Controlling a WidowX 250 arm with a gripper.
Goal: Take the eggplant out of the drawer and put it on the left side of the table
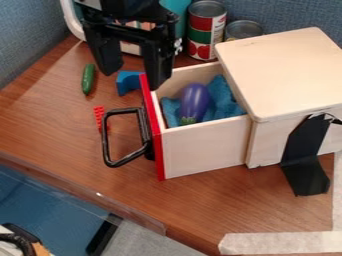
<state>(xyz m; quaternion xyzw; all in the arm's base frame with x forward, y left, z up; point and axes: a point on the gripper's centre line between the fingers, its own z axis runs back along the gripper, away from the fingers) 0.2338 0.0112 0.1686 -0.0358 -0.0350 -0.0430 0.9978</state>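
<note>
Hanging in the upper left of the frame, the gripper [133,77] had its fingers spread wide. The purple eggplant [194,102] lay apart from them, lower and to their right in the picture, against blue cloth [222,96] inside the open wooden drawer [204,151]. The box [287,70] that held the drawer stood at the right; a green cucumber [88,79] lay on the table [50,122] at the upper left
</note>
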